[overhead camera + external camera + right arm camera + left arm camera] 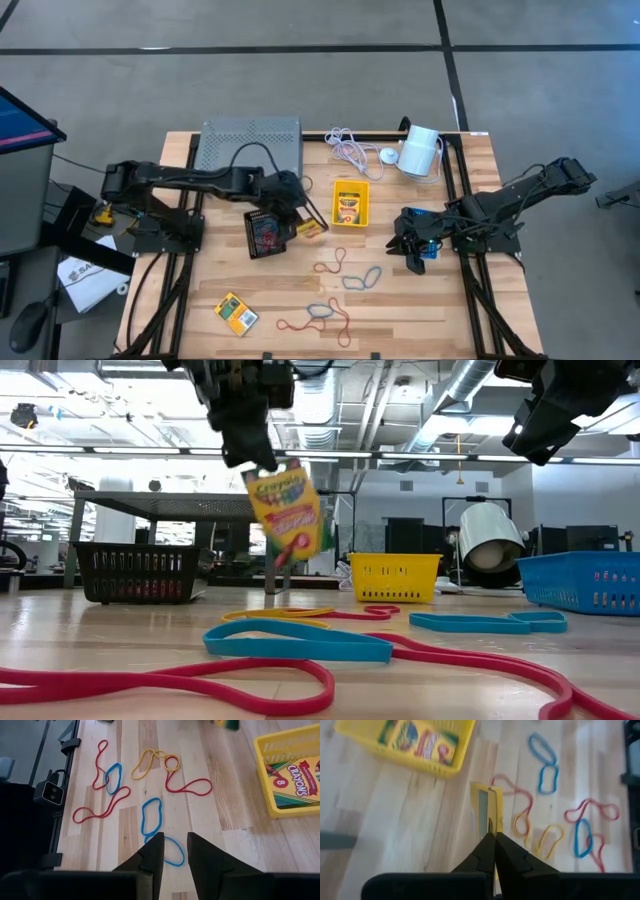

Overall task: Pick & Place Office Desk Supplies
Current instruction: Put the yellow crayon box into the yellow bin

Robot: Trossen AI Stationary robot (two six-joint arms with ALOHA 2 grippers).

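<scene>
From where I stand, the left gripper (262, 458) hangs above the wooden table (420, 300), pinched tight on the top edge of a small yellow-green cardboard crayon box (289, 510), which dangles tilted in the air between the black mesh plastic bin (266, 234) and the yellow mesh plastic bin (350, 203). A second crayon box (296, 780) lies inside that yellow bin, and a third (236, 313) rests flat near the table's front edge. The right gripper (174, 851) hovers near the blue plastic bin (585, 581), fingers slightly parted and holding nothing. Thin rubber-band loops (340, 290) in red, blue and orange lie scattered on the wood between the arms
</scene>
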